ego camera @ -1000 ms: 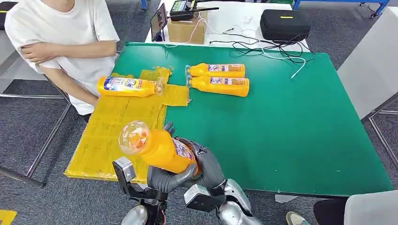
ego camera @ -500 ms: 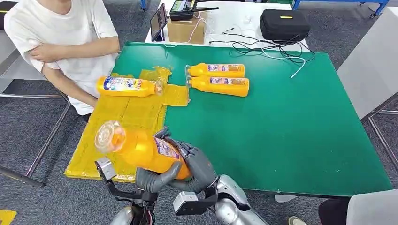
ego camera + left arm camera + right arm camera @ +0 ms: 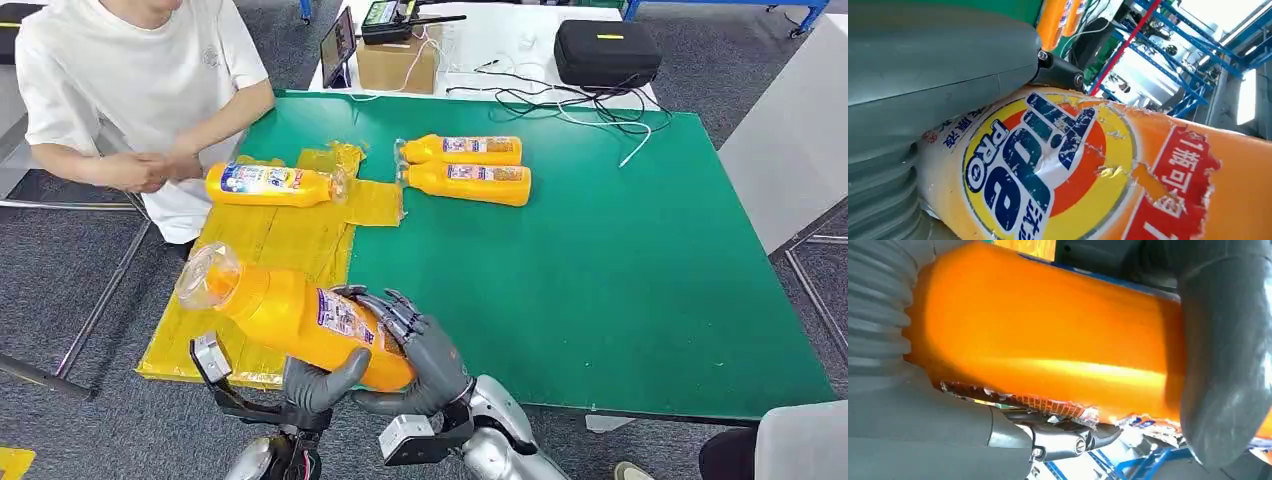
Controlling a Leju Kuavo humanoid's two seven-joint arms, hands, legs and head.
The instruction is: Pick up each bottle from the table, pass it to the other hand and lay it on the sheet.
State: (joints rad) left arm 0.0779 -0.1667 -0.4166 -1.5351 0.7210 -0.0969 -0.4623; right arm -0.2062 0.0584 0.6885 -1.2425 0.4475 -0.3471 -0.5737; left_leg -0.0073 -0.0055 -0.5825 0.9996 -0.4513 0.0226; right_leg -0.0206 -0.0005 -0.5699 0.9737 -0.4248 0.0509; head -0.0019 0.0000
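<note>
Both hands meet on one orange detergent bottle at the near edge of the green desk, just over the yellow sheet's near corner. The left hand cups the bottle's base from below, thumb curled up its side; the right hand wraps the base from the other side, its dark fingers laid over the label. The bottle is tilted, its clear cap pointing up and away to the robot's left, over the sheet. In the left wrist view the bottle's torn round label sits right against the grey ribbed cover of the hand. In the right wrist view the orange body lies between that hand's cover and a thick grey thumb.

A second bottle lies on its side on the sheet's far part. Two more bottles lie side by side on the bare desk, just beyond the sheet. A person in a white shirt sits at the desk's left side, hands together. Beyond the green desk stand a cardboard box, a black case and loose cables.
</note>
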